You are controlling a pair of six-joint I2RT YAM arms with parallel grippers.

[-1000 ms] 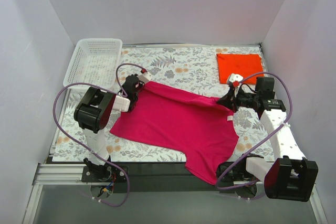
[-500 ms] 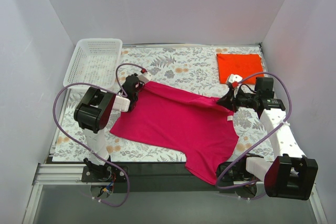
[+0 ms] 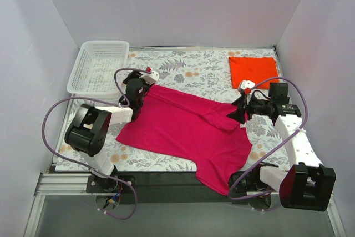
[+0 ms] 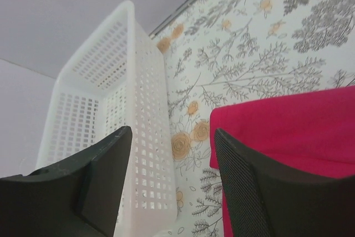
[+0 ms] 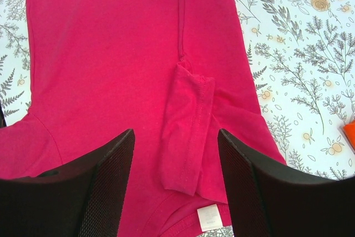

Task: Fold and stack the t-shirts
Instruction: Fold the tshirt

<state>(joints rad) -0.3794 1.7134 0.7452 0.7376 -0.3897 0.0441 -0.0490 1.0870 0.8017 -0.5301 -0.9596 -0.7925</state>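
The magenta-pink t-shirt (image 3: 183, 131) lies spread across the middle of the table, its lower part hanging over the near edge. One sleeve (image 5: 187, 126) is folded in on top of it, near the collar label (image 5: 209, 217). The orange-red t-shirt (image 3: 253, 70) lies folded at the back right. My left gripper (image 3: 140, 85) stands open at the pink shirt's back-left corner (image 4: 288, 126) with nothing between its fingers. My right gripper (image 3: 238, 110) hangs open just above the folded sleeve, holding nothing.
A white mesh basket (image 3: 100, 65) stands at the back left, close beside the left gripper (image 4: 172, 137). The floral tablecloth (image 3: 194, 70) covers the table. Grey walls close in the back and both sides.
Both grippers have opened and let go of the pink shirt. Its raised back edge has dropped flat, with the sleeve folded inward. The left arm has lifted its gripper a little.
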